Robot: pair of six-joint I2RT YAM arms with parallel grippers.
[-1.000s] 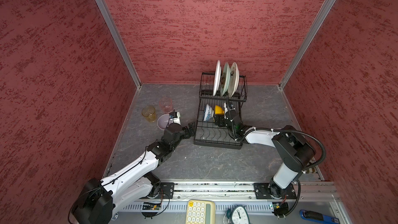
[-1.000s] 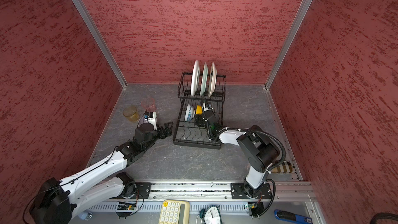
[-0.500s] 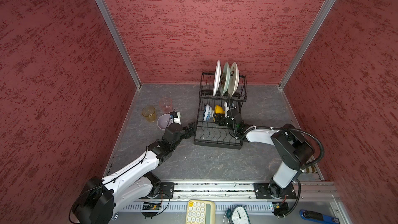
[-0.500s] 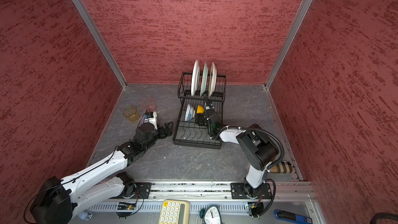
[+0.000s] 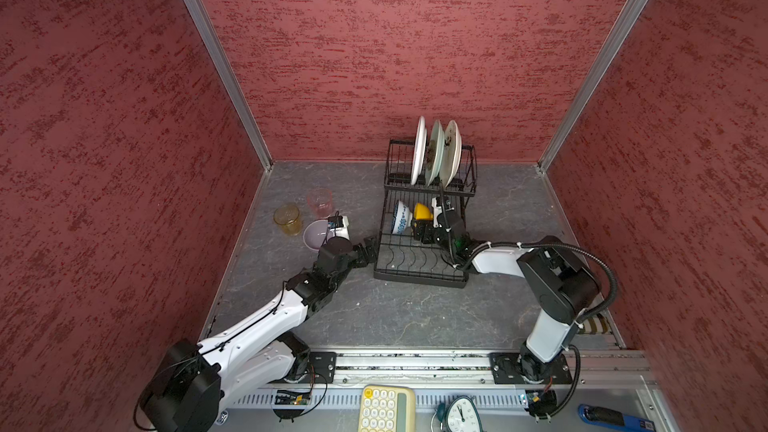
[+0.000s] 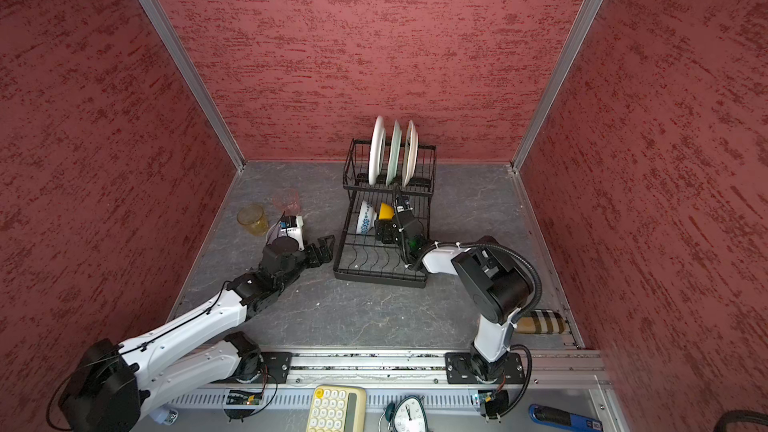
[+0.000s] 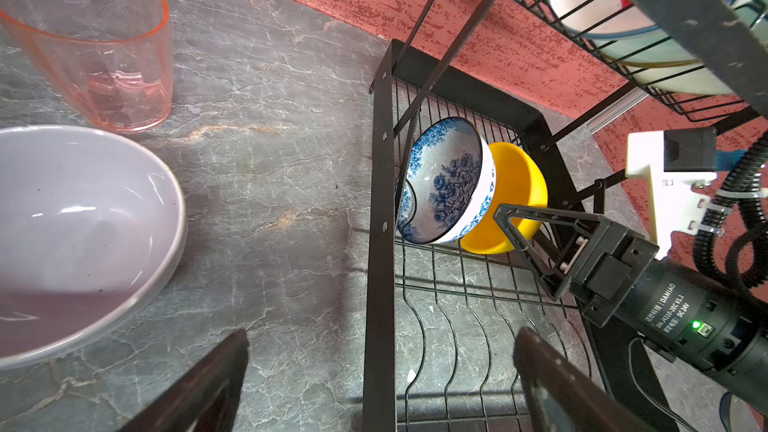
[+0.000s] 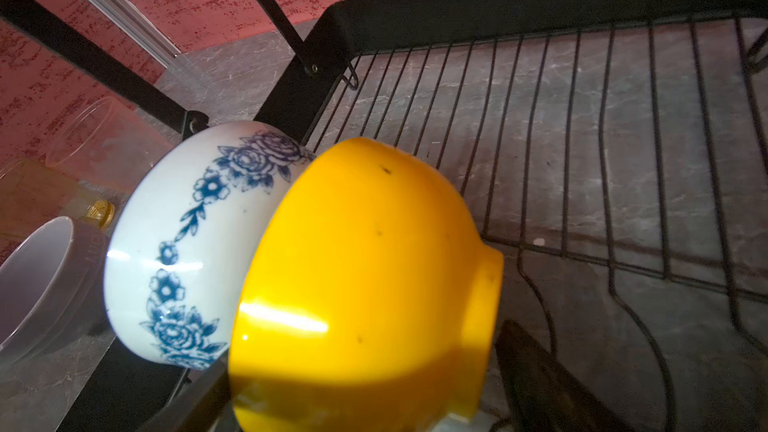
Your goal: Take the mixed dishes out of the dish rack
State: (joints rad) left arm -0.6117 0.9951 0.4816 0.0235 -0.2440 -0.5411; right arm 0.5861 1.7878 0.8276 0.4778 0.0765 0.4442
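Grey marbled tabletop (image 5: 395, 317), bearing dish rack (image 5: 417, 278), amber tumbler (image 5: 287, 219), pink tumbler (image 5: 321, 202), lavender bowl (image 5: 315, 235), perhaps a striped cloth (image 6: 540, 322).

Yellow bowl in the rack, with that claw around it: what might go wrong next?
1. The yellow bowl sits between the right gripper's jaws and rests against the blue-white bowl, which stands on its edge. Pulling one away may tip or drag the other.
2. The plates stand in the dish rack's upper basket, right above the bowls. A steep lift might knock the arm or the bowl against it.
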